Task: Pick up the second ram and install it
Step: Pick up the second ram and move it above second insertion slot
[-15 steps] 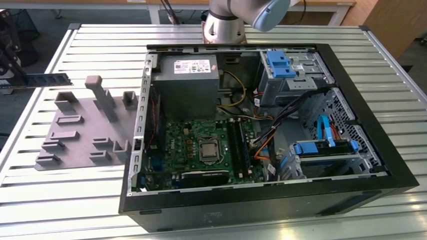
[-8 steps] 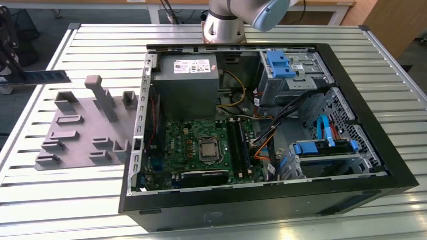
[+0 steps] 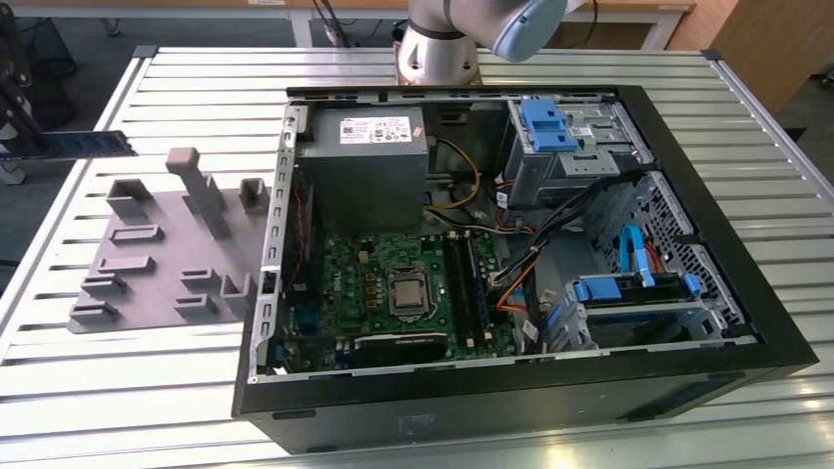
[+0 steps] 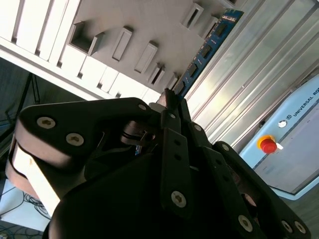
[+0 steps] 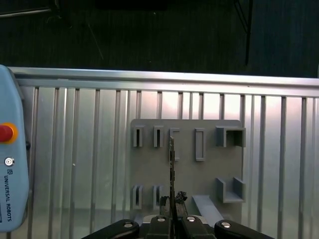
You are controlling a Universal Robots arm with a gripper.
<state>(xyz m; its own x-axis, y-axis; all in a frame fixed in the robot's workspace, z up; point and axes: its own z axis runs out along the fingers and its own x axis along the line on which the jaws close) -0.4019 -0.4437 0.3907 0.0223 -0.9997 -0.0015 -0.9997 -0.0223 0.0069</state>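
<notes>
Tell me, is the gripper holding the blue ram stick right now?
Yes, in the second wrist view the gripper is shut on one end of the blue ram stick, which juts out ahead of it.

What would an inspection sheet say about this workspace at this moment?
Surface: slatted metal table, carrying the case and the tray.
Job's things: second ram held by one end in the tool, outside the computer case; the case is open, with the motherboard exposed.
Clutter: grey holder tray on the exterior view's left of the case.
Grippers: tool shut on the second ram.
Cables: yellow, orange, black and blue cables inside the case.
Surroundings: light-blue pendant with a red button on the table; robot base beyond the case.
</notes>
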